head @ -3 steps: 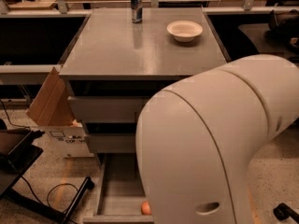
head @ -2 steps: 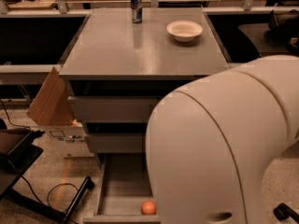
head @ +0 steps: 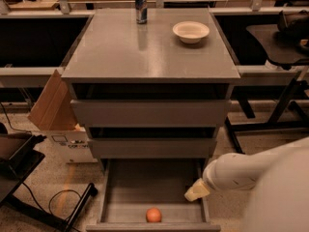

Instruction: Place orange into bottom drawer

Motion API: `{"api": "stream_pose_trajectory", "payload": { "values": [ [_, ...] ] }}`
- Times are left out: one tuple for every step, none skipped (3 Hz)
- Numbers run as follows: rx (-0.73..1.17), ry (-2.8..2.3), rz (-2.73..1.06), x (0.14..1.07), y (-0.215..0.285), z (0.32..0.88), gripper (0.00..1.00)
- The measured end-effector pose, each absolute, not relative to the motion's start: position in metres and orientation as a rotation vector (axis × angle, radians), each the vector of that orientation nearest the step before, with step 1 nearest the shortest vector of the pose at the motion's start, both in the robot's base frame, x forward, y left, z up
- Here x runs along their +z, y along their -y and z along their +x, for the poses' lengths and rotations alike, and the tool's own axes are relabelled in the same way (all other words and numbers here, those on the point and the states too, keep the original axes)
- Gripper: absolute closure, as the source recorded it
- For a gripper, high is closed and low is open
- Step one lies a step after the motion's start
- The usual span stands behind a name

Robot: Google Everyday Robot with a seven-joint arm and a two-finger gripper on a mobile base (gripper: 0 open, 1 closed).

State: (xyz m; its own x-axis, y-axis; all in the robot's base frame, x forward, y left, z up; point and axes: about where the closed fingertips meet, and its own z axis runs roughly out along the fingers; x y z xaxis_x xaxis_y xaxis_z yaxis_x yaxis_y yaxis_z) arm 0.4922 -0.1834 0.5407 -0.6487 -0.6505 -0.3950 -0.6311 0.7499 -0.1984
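The orange [head: 153, 215] lies on the floor of the pulled-out bottom drawer [head: 130, 190], near its front edge and about midway across. My white arm comes in from the lower right. Its gripper [head: 196, 191] is over the drawer's right wall, up and to the right of the orange and apart from it. Nothing is held in it.
Two wider grey drawers [head: 149, 112] above are closed. On the cabinet top [head: 120, 52] stand a drink can [head: 140, 6] and a white bowl [head: 190, 31]. A cardboard box [head: 58, 115] leans at the cabinet's left. A black stand [head: 19, 173] and cable are at lower left; a dark table [head: 280, 42] is at right.
My arm has swung away to the right and no longer fills the view. The cabinet front and the open drawer now show in full, with the orange lying in it.
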Motion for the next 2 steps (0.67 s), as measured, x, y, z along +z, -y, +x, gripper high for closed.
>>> {"api": "stream_pose_trajectory", "payload": {
  "values": [
    [-0.058, -2.5, -0.941, 0.578, 0.224, 0.472, 0.0],
    [-0.033, -2.519, -0.932, 0.598, 0.251, 0.445, 0.0]
  ]
}}
